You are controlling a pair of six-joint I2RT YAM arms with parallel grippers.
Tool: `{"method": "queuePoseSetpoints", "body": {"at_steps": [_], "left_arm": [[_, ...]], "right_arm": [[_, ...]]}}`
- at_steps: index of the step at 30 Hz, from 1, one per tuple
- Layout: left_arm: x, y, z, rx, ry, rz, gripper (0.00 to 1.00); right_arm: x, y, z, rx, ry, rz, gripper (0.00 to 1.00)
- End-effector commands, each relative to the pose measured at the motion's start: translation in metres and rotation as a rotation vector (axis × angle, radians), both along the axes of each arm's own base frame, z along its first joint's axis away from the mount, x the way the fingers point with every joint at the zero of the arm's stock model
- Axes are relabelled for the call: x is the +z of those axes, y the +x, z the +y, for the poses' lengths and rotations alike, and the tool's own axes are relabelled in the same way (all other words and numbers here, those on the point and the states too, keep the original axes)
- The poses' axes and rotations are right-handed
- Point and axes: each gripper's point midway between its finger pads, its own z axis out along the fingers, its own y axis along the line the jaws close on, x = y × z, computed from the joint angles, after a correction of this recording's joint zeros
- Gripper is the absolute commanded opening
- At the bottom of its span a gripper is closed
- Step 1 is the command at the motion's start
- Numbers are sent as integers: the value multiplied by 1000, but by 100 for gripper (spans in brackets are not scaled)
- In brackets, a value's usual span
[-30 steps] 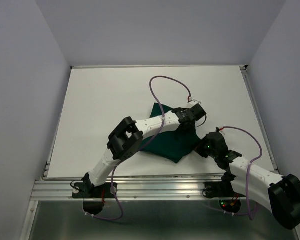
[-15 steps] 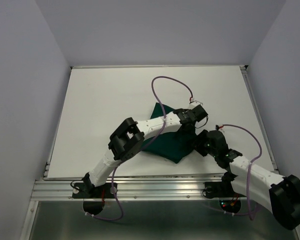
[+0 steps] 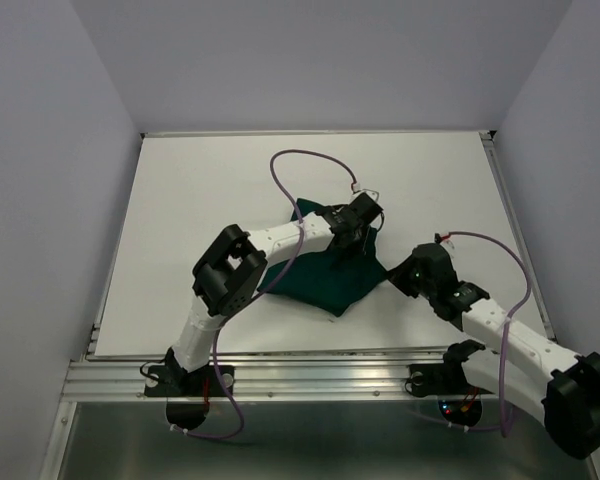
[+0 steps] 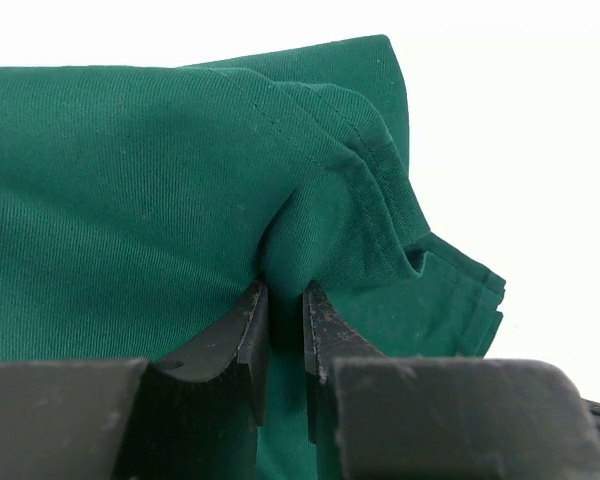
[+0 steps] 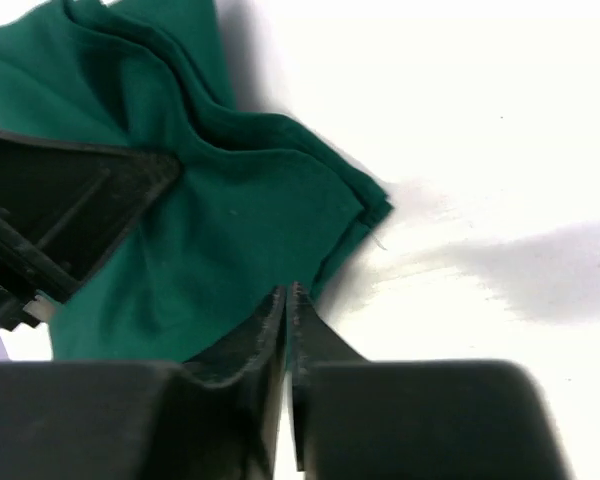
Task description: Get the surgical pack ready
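Top view, L to R. Table (image 3: 180,200): white, fills mid frame. L arm (image 3: 225,285) comes up from lower left and reaches right toward centre; purple cable (image 3: 280,175) loops above it.

Drape (image 3: 315,285): dark green, folded in layers, spread mostly flat just below centre, lying on table. Nothing but cloth shows.

L gripper (image 3: 352,238) sits on drape's upper-right part, at frame centre. L wrist view: jaws clamped on a raised fold of drape, cloth pinched up betw. the two black fingers (image 4: 248,335). Stitched hems stack in layers at right of that frame, white table beyond.

R gripper (image 3: 398,275): just right of centre, at drape's right corner. R arm (image 3: 510,340) runs off to lower right, w/ its own cable arching over it. R wrist view: jaws together, only a hairline gap. Tips sit at cloth's edge, lower centre of frame. Can't tell if any cloth is caught betw. them. L gripper's black body shows at left of that frame, over the green.
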Motion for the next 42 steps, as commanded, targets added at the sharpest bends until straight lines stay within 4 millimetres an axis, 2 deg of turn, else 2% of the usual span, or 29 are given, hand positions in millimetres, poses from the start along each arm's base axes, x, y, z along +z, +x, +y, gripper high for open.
{"method": "queuePoseSetpoints", "body": {"at_steps": [1,6,10,11,12,13,14,17,18,24,30,31,33,36,40,42], "left_arm": [[26,5,6,-9,-68,-2,0],[39,11,7,-2,-89,-21,0],[45,16,10,4,-100,-27,0],[47,16,10,6,-105,-28,0],[52,18,12,13,-109,-35,0],[54,19,13,18,-114,-40,0],[62,23,16,28,-126,-52,0],[70,27,21,32,-153,-51,0],[71,28,21,27,-163,-46,0],[81,37,34,45,-183,-46,0],[103,49,45,74,-216,-76,0],[104,50,46,77,-218,-75,0],[113,53,49,81,-236,-83,0],[122,59,55,90,-251,-90,0],[130,61,60,68,-282,-79,0],[129,62,63,64,-284,-70,0]], "right_arm": [[24,23,14,13,41,-65,5],[21,42,28,45,40,-61,4],[4,56,47,94,69,-38,4],[-3,56,50,98,72,-20,3],[-21,54,53,109,71,33,3],[-24,57,57,115,85,30,2],[-35,57,59,115,86,55,1],[-37,55,78,181,121,63,1],[-39,59,82,189,119,67,1],[-38,69,114,262,150,57,3],[-20,85,156,356,265,-16,5],[-16,83,165,390,288,-24,5],[-11,90,173,408,314,-54,5],[-7,92,172,403,305,-72,6],[-10,91,162,373,264,-75,8],[-11,90,157,357,253,-76,9]]}}
